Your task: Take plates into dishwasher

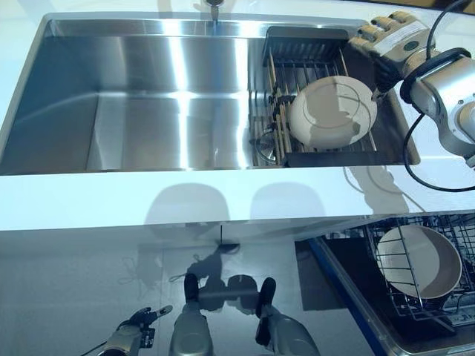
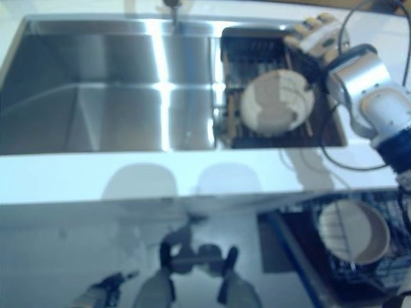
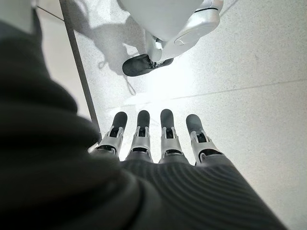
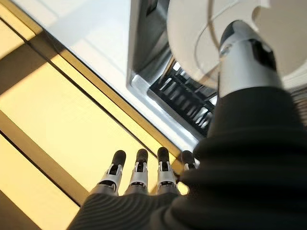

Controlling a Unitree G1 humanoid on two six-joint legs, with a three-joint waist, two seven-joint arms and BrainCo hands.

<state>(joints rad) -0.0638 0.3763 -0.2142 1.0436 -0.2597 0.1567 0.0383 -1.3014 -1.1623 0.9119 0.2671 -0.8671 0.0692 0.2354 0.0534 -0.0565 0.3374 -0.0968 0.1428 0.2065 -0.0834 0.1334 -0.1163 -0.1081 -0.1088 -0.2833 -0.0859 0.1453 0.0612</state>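
Two round cream plates: one upper right in the single black wire sink rack, one lower right in the single dishwasher basket.

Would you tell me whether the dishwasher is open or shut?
Open: its rack is pulled out below the counter, with a plate standing in it.

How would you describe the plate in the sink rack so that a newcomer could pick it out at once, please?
Start at the steel sink set in the white counter; at its right end sits a dark wire rack. The cream plate leans in that rack, just beside the right robot hand. The other plate stands lower down, in the dishwasher basket.
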